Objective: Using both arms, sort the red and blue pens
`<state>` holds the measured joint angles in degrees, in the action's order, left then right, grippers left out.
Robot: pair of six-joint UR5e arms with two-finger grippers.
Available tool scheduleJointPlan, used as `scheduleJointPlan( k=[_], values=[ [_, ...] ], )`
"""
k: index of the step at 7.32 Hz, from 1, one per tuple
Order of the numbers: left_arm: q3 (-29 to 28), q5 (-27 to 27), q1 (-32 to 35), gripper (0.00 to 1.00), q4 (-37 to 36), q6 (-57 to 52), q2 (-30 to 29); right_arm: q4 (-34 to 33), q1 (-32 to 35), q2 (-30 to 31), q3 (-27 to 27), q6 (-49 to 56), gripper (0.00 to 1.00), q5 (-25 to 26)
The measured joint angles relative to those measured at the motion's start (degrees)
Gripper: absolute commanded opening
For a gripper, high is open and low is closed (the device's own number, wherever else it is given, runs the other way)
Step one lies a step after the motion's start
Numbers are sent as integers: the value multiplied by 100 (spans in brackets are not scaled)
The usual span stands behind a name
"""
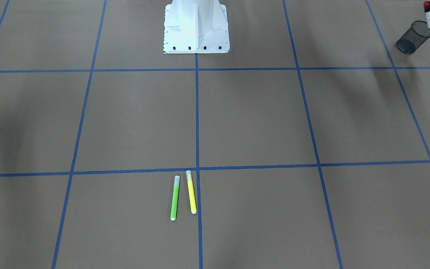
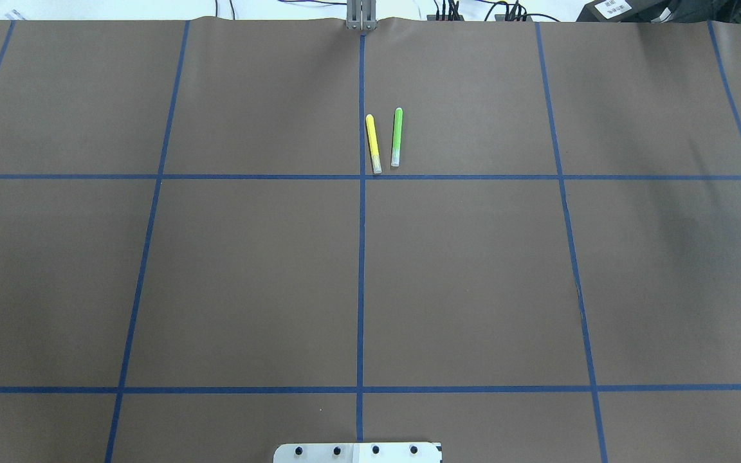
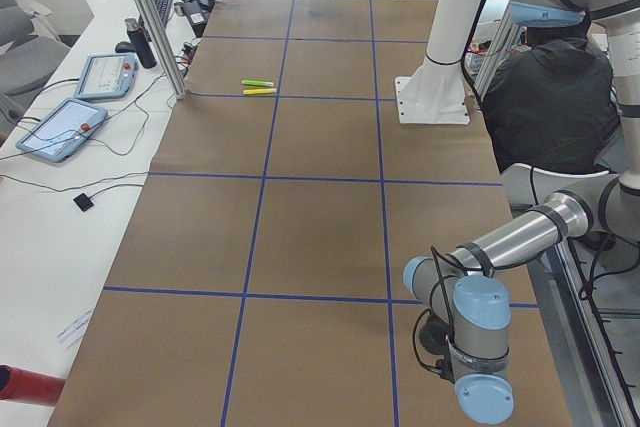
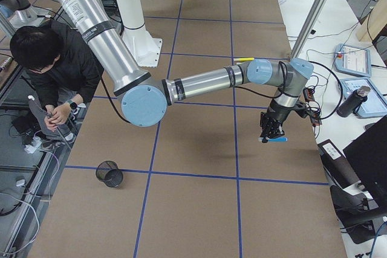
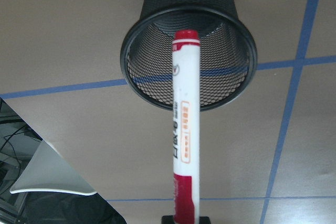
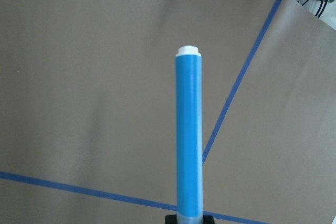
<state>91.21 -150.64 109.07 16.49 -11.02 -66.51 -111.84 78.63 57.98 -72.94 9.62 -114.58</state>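
In the left wrist view, my left gripper [image 5: 185,218] is shut on the red pen [image 5: 185,129], a white barrel with red ends. Its tip hangs over the mouth of a black mesh cup [image 5: 157,51]. The front-facing view shows the same red pen [image 1: 429,20] over that cup [image 1: 413,37] at the top right. My right gripper [image 6: 189,217] is shut on the blue pen [image 6: 189,135], held above bare brown table. In the exterior right view this gripper [image 4: 266,132] hangs near the table's far side, well away from the second mesh cup [image 4: 110,174].
A green marker [image 2: 397,136] and a yellow marker [image 2: 374,143] lie side by side near the centre line, at the far side of the table. The white pedestal base [image 1: 196,28] stands mid-table at my edge. A person [image 4: 54,58] sits beside the table.
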Motion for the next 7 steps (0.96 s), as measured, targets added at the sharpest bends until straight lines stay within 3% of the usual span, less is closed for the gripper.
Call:
scheduleJointPlan(
  k=[1, 7],
  values=[
    [-4, 0, 0, 100, -48, -43, 20, -5, 3, 33, 0, -12, 0, -4],
    [26, -410, -9, 100, -29, -75, -308, -118, 156, 541, -9, 72, 0, -141]
  ],
)
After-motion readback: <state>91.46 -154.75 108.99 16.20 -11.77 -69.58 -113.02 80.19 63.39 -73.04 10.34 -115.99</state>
